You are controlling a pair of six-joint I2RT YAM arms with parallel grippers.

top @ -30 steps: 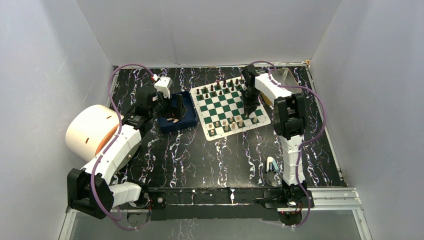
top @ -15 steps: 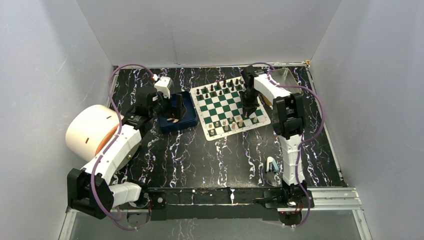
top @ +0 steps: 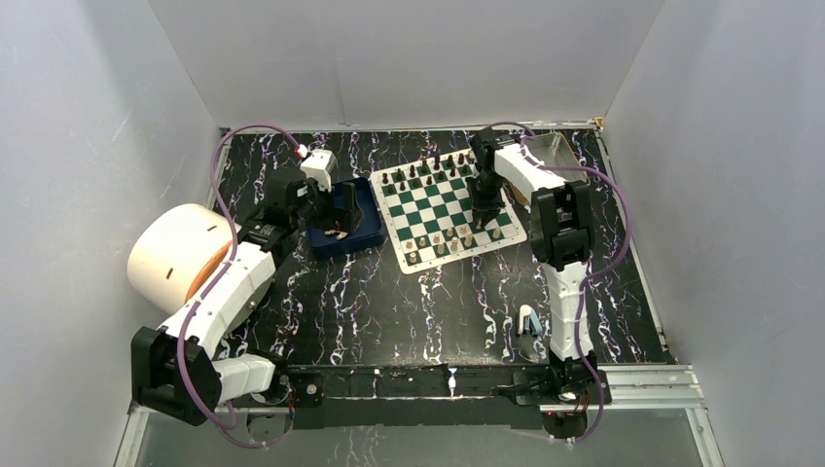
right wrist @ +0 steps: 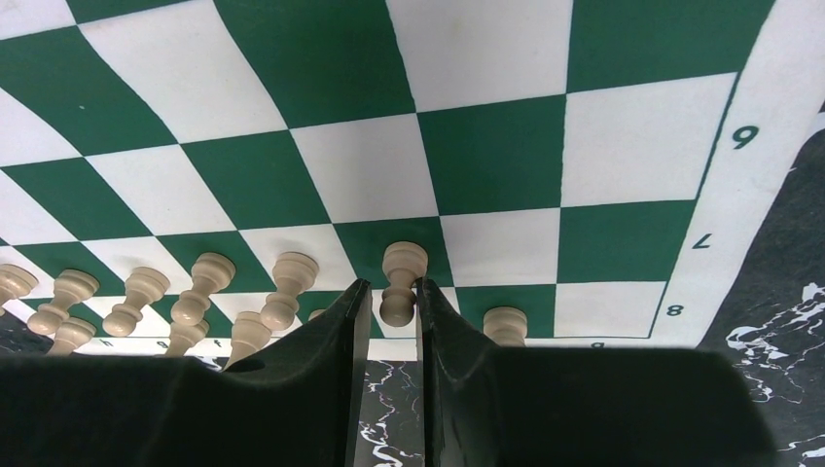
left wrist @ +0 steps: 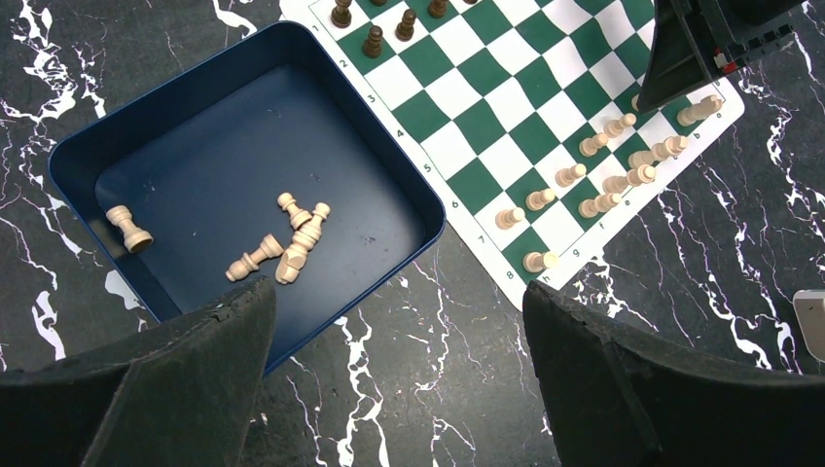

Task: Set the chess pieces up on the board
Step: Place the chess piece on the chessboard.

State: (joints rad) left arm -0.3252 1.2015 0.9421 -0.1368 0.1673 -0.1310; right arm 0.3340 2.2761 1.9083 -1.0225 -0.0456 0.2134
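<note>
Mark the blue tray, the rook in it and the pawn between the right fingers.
blue tray (left wrist: 243,126): left wrist view, bare floor.
rook (left wrist: 128,229): left wrist view, its body.
pawn (right wrist: 400,284): right wrist view, its neck.

a black marble-look tabletop (top: 389,302) veined in white spreads beneath the jaws, boxed in on three sides in plain pale grey: a back wall (top: 409,58) beyond both pairs of jaws, a left side wall (top: 88,146) outward of the left jaws, a right side wall (top: 730,146) outward of the right jaws; a metal rail (top: 642,381) lines the near edge behind them, under soft, even light
</note>
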